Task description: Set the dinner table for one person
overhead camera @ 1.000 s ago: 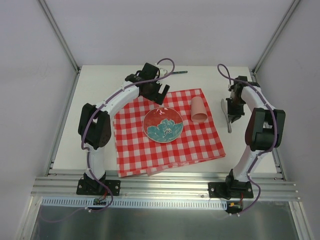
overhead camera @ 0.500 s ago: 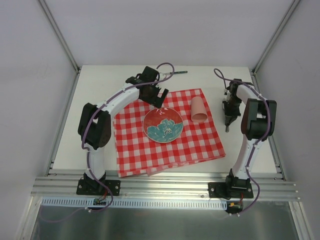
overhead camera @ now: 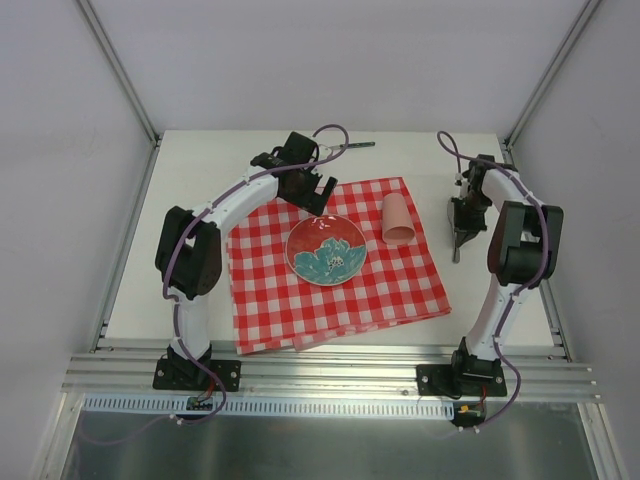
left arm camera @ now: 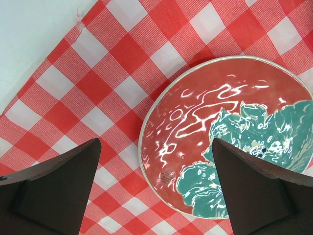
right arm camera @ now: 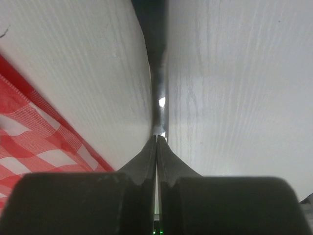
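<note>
The dinner table could, we judge, see the thin metal utensil twist loose, since the right pincer pinches it shut on a slim edge while the left pincer hangs wide above the plate; it is a flat off-white surface beneath both pincers, railed along its near edge.

From where I stand, the right gripper covers most of a utensil by the table's right edge; spoon or fork, I can't tell. A thin dark stick at the far edge is too small to name, with one end behind the left arm. In the left wrist view, the plate runs off the right.
</note>
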Controlling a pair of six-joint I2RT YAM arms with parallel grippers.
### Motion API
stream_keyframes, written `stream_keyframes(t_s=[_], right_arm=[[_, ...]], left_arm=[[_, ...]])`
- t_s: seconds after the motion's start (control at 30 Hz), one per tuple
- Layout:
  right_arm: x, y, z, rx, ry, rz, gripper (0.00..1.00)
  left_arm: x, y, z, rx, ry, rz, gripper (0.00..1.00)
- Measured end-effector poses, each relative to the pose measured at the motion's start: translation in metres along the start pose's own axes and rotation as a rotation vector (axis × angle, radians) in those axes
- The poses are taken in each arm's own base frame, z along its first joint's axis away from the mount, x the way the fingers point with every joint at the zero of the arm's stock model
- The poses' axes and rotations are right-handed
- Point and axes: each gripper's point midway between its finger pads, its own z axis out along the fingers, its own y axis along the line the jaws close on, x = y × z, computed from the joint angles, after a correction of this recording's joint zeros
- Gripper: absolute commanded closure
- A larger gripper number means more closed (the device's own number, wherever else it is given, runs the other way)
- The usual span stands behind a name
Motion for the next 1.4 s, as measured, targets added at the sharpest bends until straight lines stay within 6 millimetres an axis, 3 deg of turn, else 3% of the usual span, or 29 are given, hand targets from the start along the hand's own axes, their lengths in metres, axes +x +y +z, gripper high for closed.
stream_keyframes(t_s=[0.27,0.3,0.33,0.4,0.7,0.77,0.8,0.9,1.03,1.2,1.4], right_arm=[[0.015,0.005,-0.026,-0.020,-0.052,0.012,0.99],[0.017,0.005,-0.025,-0.019,-0.048,0.012,0.80],[0.018,0.005,-0.024,-0.020,-0.046,0.015,0.69],[0.019,0.005,-0.020,-0.018,-0.034,0.017,0.57],[0.015,0.004,0.014,-0.018,0.036,0.020,0.55],[0.015,0.003,0.016,-0.012,0.044,0.021,0.58],[0.015,0.003,0.016,-0.012,0.044,0.019,0.74],[0.016,0.001,0.015,-0.002,0.050,0.017,0.98],[0.024,0.004,0.010,-0.018,0.053,0.017,1.00],[0.051,0.010,0.009,-0.047,0.110,0.019,1.00],[0.050,0.011,0.006,-0.050,0.097,0.021,1.00]], left_arm=[[-0.011,0.000,-0.004,0.000,-0.026,0.001,0.01],[-0.013,0.000,-0.005,0.001,-0.032,0.001,0.01],[-0.016,-0.001,-0.006,0.001,-0.039,0.001,0.01],[-0.019,-0.001,-0.008,0.001,-0.048,0.002,0.01],[-0.007,0.000,-0.003,0.001,-0.022,0.000,0.01],[-0.001,0.000,0.000,0.000,-0.006,0.000,0.01],[0.002,0.000,0.001,0.000,0.003,-0.001,0.01],[0.005,0.000,0.001,0.000,0.011,-0.001,0.01],[0.004,0.000,0.001,0.000,0.010,-0.001,0.01],[-0.002,0.000,-0.001,0.000,-0.005,0.000,0.01],[-0.005,-0.001,-0.003,0.002,-0.014,-0.002,0.01]])
